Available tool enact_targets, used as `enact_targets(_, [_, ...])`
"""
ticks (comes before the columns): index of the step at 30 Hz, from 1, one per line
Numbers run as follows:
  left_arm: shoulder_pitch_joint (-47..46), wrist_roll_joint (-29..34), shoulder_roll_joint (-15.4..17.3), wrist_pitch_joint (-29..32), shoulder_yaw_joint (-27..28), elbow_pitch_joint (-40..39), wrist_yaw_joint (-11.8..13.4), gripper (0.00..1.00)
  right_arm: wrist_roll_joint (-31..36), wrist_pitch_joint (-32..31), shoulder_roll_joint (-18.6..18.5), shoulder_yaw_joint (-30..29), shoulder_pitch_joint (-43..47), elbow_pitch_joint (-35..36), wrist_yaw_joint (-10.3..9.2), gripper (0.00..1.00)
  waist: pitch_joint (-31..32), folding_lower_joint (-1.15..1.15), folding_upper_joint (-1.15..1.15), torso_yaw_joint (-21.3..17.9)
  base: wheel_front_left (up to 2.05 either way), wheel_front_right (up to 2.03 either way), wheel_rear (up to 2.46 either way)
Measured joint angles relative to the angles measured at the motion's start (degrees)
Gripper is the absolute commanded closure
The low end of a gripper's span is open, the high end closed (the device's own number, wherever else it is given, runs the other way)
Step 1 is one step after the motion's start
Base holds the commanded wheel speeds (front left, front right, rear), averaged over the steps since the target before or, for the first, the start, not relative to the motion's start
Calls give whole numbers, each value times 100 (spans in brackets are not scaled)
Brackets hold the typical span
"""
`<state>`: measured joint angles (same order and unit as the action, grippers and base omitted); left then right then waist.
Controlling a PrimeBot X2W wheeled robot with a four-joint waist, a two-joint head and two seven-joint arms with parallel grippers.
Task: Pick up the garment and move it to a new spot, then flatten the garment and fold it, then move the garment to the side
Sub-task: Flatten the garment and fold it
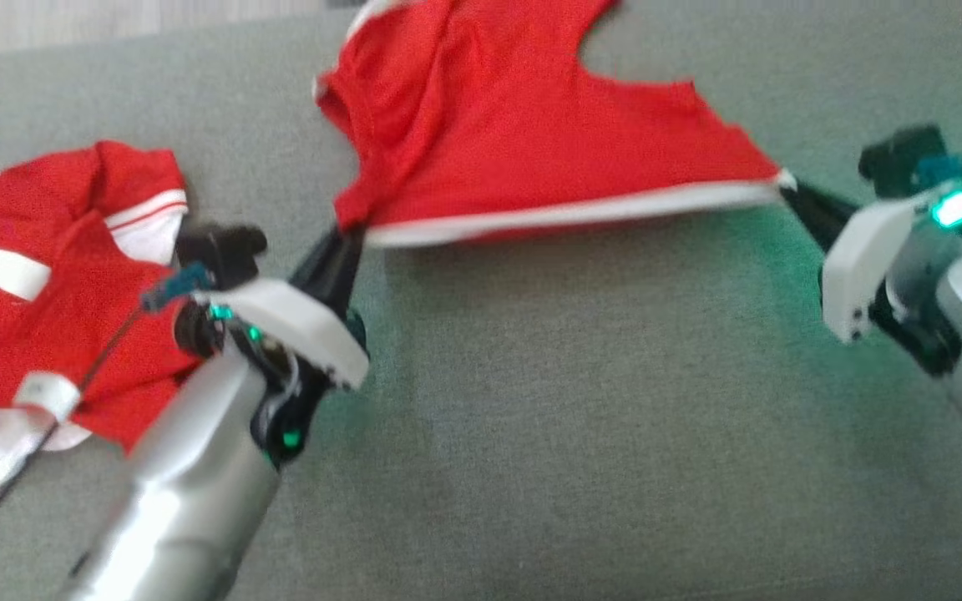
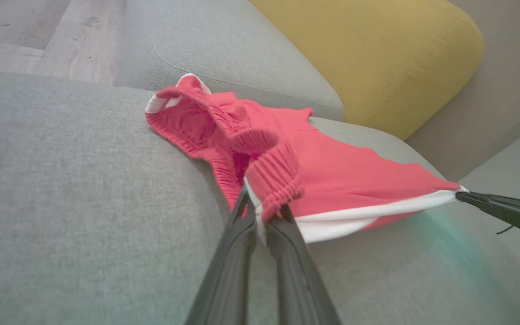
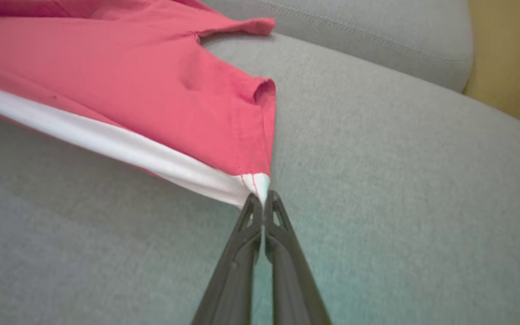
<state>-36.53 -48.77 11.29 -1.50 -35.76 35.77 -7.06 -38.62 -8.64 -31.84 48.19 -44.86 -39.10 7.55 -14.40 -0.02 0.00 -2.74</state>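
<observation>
Head view crops the garment [image 1: 531, 142] at top.

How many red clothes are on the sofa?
2. The stretched red garment is pinched between the left fingers and right fingers; the crumpled red garment lies on the robot's left. Others may be hidden.
</observation>
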Motion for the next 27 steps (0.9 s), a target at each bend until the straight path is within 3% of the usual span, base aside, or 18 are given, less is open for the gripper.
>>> enact_targets(13, [1397, -14, 158, -1, -256, -933, 425, 100, -1033, -482, -771, 567, 992, 910, 0, 100, 868, 1, 0, -160, 0, 0, 0])
enact_targets(22, [2442, -15, 359, 1, -413, -1948, 815, 100, -1335, -658, -1304, 534, 1756, 1625, 0, 100, 1320, 0, 0, -281, 0, 0, 0])
enact_targets(27, [2834, -15, 515, 92, -463, -2658, 1118, 100, -1330, -657, -1546, 171, 2141, 2094, 0, 100, 1331, 1, 0, -335, 0, 0, 0])
